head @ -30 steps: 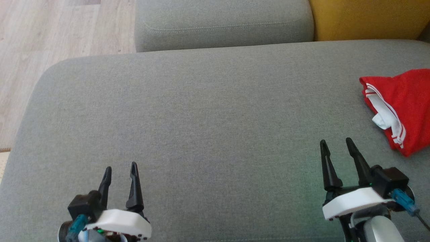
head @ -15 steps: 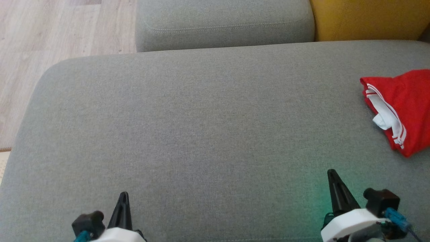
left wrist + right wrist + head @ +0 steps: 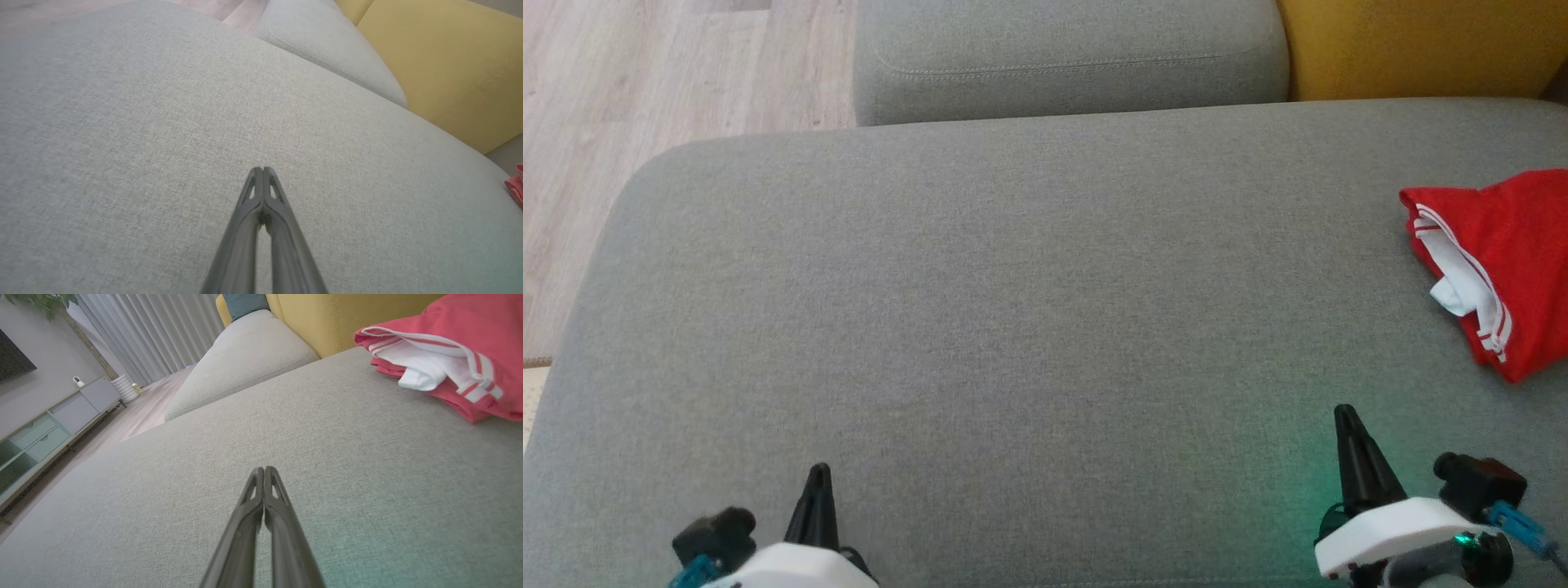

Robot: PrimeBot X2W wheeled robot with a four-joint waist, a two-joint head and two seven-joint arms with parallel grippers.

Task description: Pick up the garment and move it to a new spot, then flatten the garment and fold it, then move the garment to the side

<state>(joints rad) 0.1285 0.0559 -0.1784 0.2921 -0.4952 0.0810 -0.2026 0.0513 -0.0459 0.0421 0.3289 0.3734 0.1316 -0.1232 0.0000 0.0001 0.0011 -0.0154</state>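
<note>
Garment (image 3: 1527, 237), soft, light and limp, was judged best pinched at its near edge; left tool (image 3: 818, 472) and right tool (image 3: 1343, 412) were seen clenched, empty.

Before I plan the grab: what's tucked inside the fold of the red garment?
Inside the red garment, a white layer edged with red stripes pokes out between the upper and lower red folds. How far it runs in is covered by the top fold.
</note>
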